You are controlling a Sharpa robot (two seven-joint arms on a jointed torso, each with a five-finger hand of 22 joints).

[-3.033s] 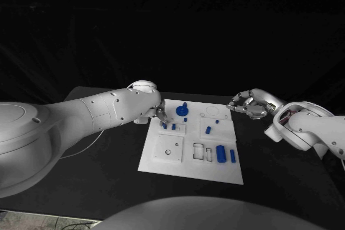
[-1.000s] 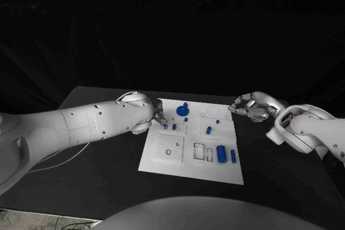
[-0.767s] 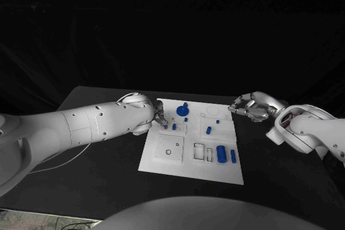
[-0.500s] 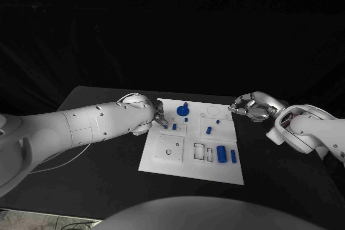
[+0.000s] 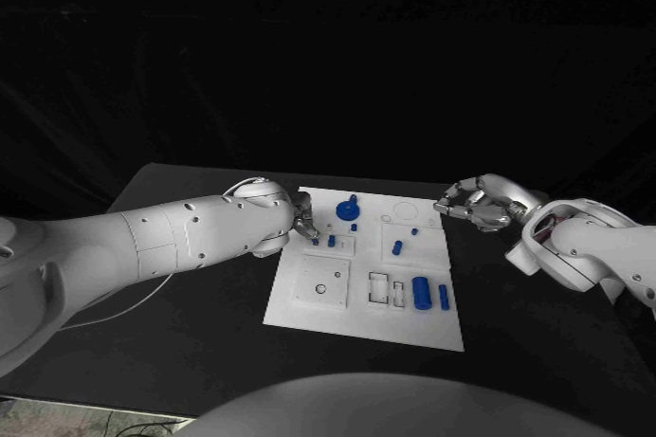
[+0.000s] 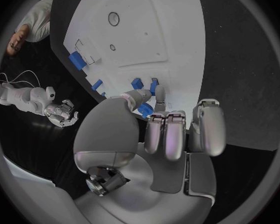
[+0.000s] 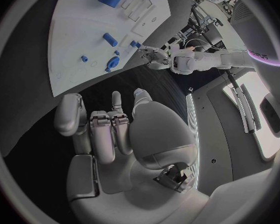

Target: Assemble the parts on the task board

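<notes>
The white task board point(image 5: 358, 309) lies mid-table. My left hand point(image 5: 302, 225) hovers over its far left corner, fingers curled in, and thumb and fingertips pinch a small blue peg point(image 6: 145, 109) that stands on the board point(image 6: 146, 30). Two more short pegs point(image 6: 137, 83) stand just beyond it. A blue gear-shaped part point(image 5: 346, 209), small pegs point(image 5: 395, 248) and a large blue cylinder point(image 5: 420, 292) are spread across the board. My right hand point(image 5: 476, 205) hangs off the board's far right corner with its fingers curled on nothing point(image 7: 109, 134).
A square recess with a round hole point(image 5: 322, 287) and rectangular slots point(image 5: 377, 287) lie on the board's near half. A thin cable point(image 5: 144, 287) runs across the black table on the left. Bare table surrounds the board.
Over three seconds my left forearm has swung lower and its elbow moved out, while the hand stayed at the same corner. My right hand has barely shifted.
</notes>
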